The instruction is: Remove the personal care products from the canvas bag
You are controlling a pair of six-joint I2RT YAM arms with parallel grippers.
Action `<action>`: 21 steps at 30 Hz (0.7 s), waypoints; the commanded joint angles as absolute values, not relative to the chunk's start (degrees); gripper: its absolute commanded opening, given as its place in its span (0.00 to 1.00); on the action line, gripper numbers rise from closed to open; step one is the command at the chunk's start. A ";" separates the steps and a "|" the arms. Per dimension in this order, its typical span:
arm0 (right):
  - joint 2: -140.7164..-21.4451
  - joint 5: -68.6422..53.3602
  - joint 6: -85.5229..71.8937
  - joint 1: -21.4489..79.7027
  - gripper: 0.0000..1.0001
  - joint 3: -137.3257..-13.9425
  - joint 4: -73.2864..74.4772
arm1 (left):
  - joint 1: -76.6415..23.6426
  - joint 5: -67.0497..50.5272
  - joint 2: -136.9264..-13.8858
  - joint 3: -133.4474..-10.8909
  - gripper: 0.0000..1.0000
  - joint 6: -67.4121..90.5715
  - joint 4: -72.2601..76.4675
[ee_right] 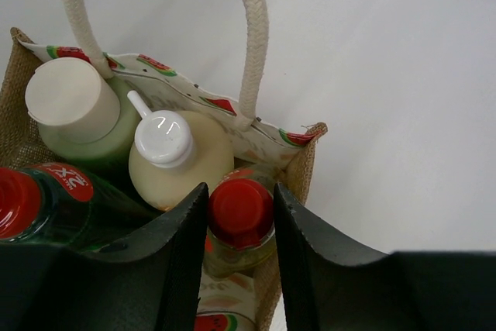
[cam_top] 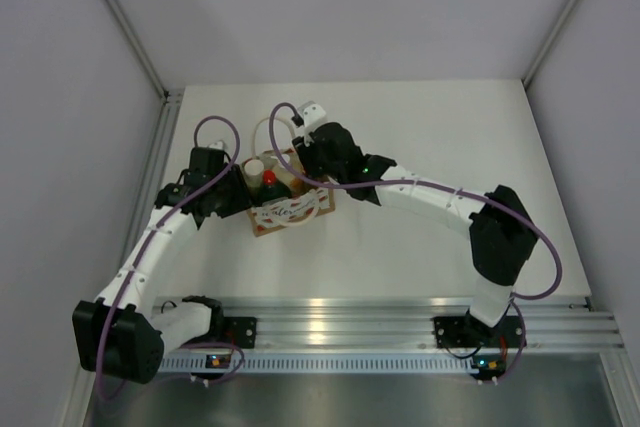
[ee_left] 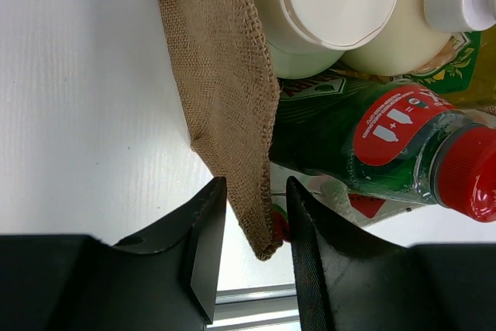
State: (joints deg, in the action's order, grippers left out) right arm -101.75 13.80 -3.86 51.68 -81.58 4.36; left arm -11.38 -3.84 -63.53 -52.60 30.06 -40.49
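The canvas bag (cam_top: 291, 211) stands left of the table's middle, holding all the personal care products. In the right wrist view, my right gripper (ee_right: 240, 190) is shut on the red cap of the slim yellow bottle (ee_right: 241, 216), which is still in the bag's corner. Beside it are the cream pump bottle (ee_right: 172, 153), the olive-grey cylinder with a white cap (ee_right: 71, 102) and the dark green bottle (ee_right: 74, 207). My left gripper (ee_left: 256, 218) is open. It straddles the bag's burlap side wall (ee_left: 225, 91), with a gap on the left side.
The bag's cream rope handle (ee_right: 253, 29) loops up behind the bottles. The left post and wall (cam_top: 150, 77) are close to the left arm. An aluminium rail (cam_top: 400, 312) runs along the near edge. White tabletop (cam_top: 450, 137) lies to the right of the bag.
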 commanded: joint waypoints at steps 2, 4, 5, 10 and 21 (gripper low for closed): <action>-100.37 14.68 -5.10 51.24 0.31 -80.51 -1.67 | -11.87 -4.66 -63.90 -51.94 0.41 29.09 -40.34; -100.37 14.68 -4.92 51.24 0.29 -80.16 -1.76 | -11.87 -4.66 -63.72 -51.94 0.41 29.18 -40.25; -100.28 14.68 -5.01 51.24 0.29 -80.07 -1.76 | -11.87 -4.66 -63.81 -51.94 0.42 29.09 -40.34; -100.11 15.20 -5.18 51.24 0.36 -78.49 -2.28 | -11.95 -4.66 -63.72 -51.94 0.41 29.09 -40.34; -98.00 14.50 -4.48 51.24 0.02 -76.29 -5.96 | -12.13 -4.66 -63.55 -51.94 0.41 29.18 -40.34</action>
State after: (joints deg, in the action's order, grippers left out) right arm -100.92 15.18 -4.49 51.48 -77.62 -2.00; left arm -11.75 -3.84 -63.53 -52.60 30.04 -40.49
